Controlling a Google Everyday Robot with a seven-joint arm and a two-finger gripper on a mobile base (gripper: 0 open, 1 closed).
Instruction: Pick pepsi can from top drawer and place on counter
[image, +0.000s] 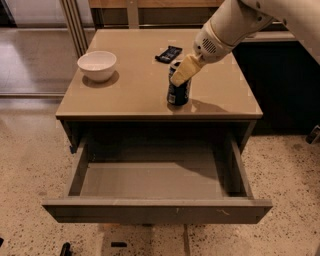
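Observation:
The dark blue pepsi can (177, 95) stands upright on the tan counter (135, 90), right of its middle and near the front edge. My gripper (181, 74) comes down from the upper right, its cream fingers closed around the can's top. The can's base looks to be touching the counter. The top drawer (150, 181) is pulled fully open below, and its grey floor is bare.
A white bowl (97, 64) sits at the counter's back left. A flat black wrapped bar (168, 53) lies at the back, just behind the can. A dark cabinet (280, 85) stands to the right. Speckled floor surrounds the cabinet.

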